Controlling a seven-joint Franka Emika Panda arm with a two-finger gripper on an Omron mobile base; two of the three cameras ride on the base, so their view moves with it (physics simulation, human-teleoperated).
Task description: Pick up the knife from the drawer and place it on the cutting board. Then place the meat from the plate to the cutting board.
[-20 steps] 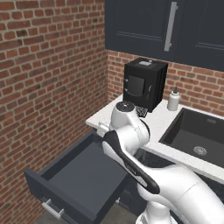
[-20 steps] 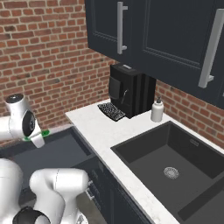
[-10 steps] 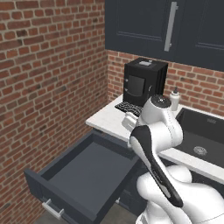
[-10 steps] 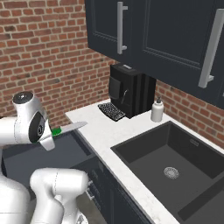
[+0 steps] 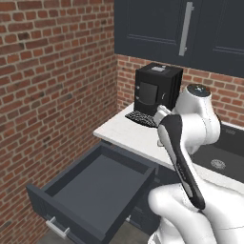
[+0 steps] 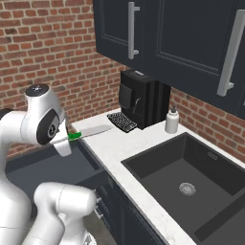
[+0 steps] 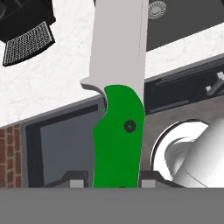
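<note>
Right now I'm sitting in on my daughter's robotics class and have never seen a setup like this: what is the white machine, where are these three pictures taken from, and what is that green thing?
The white machine is a robot arm in a computer-rendered kitchen. Two pictures come from cameras riding on its base, looking forward from behind the arm on its left and right sides. The third comes from a camera on the hand, looking along the gripper.

The green thing is the handle of the knife, pinched by the gripper, with the grey blade pointing out over the white counter. Below it, the dark drawer stands pulled open. On the counter sit a black coffee machine and a small white bottle, beside a dark sink.
</note>
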